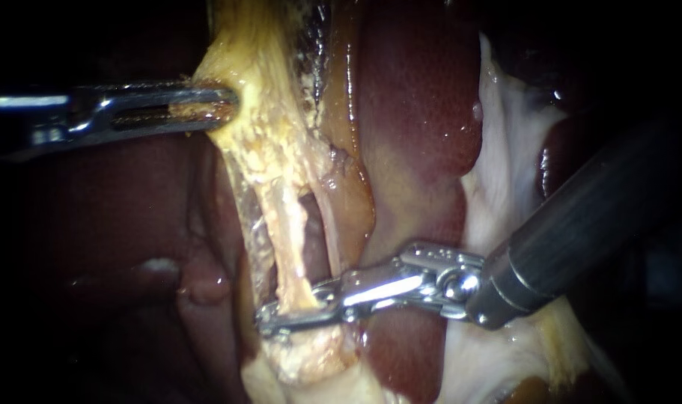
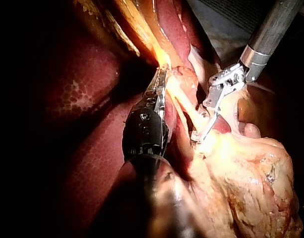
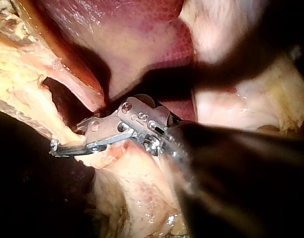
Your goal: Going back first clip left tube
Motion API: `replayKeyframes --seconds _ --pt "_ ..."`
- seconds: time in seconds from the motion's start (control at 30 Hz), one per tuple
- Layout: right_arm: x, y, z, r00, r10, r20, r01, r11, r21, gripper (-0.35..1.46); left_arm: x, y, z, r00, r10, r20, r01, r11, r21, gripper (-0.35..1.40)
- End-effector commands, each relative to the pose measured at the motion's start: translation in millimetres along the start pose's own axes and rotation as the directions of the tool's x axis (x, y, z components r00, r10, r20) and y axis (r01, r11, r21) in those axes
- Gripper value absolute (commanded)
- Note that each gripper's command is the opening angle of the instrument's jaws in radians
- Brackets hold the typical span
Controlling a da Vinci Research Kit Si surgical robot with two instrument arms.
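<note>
The pale left tube (image 1: 290, 247) runs down from the yellow gallbladder tissue (image 1: 258, 142). A dark window separates it from a second strand (image 1: 332, 224) on its right. My right instrument (image 1: 281, 318) comes in from the right and its jaws straddle the left tube's lower end, closed on it. No clip can be made out. In the right wrist view its jaws (image 3: 67, 146) lie nearly together with yellow tissue between them. My left instrument (image 1: 213, 105) enters from the left, shut on the gallbladder tissue and holding it taut. The left wrist view shows both the left instrument (image 2: 161, 82) and the right instrument (image 2: 204, 129).
Dark red liver (image 1: 415, 112) lies behind and to the right of the tubes. White membranous tissue (image 1: 498, 172) sits beside the right instrument's shaft (image 1: 580, 224). Lumpy yellow fat (image 2: 251, 178) lies beyond the tube's lower end.
</note>
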Motion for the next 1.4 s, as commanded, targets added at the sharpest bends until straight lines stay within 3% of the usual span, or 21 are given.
replayKeyframes --seconds 0.03,0.2,0.23,0.3,0.37,0.43,0.6,0.87,1.07,1.2,1.4 --pt "0.0 0.0 0.0 1.0 0.0 0.0 0.0 1.0 0.001 -0.35 0.0 0.0 0.0 1.0 0.0 0.0 0.0 1.0 0.0 -0.35" --pt "0.0 0.0 0.0 1.0 0.0 0.0 0.0 1.0 0.001 -0.35 0.0 0.0 0.0 1.0 0.0 0.0 0.0 1.0 0.0 -0.35" --pt "0.0 0.0 0.0 1.0 0.0 0.0 0.0 1.0 0.001 -0.29 0.0 0.0 0.0 1.0 0.0 0.0 0.0 1.0 0.0 -0.35" --pt "0.1 0.0 0.1 1.0 0.0 0.0 0.0 1.0 0.001 0.13 0.0 0.0 0.0 1.0 0.0 0.0 0.0 1.0 0.0 -0.35" --pt "0.4 0.1 0.3 1.0 -0.016 0.001 0.016 1.0 -0.005 0.41 0.0 0.0 0.0 1.0 0.0 0.0 0.0 1.0 0.0 -0.35" --pt "0.7 0.2 0.6 0.999 -0.051 -0.011 0.051 0.999 -0.011 0.53 0.0 0.0 0.0 1.0 0.0 0.0 0.0 1.0 0.0 -0.35" --pt "0.9 0.2 0.8 0.987 -0.158 -0.029 0.157 0.987 -0.02 0.58 0.0 0.0 -0.1 1.0 0.0 0.0 0.0 1.0 0.001 -0.35" --pt "1.8 -0.1 -1.4 0.938 -0.346 -0.026 0.344 0.936 -0.071 0.6 0.0 0.1 -0.2 1.0 0.0 0.0 0.0 1.0 0.001 -0.35" --pt "2.5 -0.2 -4.6 0.879 -0.477 -0.011 0.474 0.875 -0.104 0.6 0.1 0.1 -0.2 1.0 0.001 0.0 -0.001 1.0 0.001 -0.35" --pt "2.8 -1.0 -7.1 0.829 -0.56 0.005 0.556 0.822 -0.126 0.6 0.1 0.1 -0.3 1.0 0.001 0.0 -0.001 1.0 0.002 -0.35" --pt "3.9 -2.5 -11.0 0.787 -0.617 0.019 0.613 0.777 -0.146 0.6 0.1 0.2 -0.4 1.0 0.001 0.0 -0.001 1.0 0.002 -0.35"
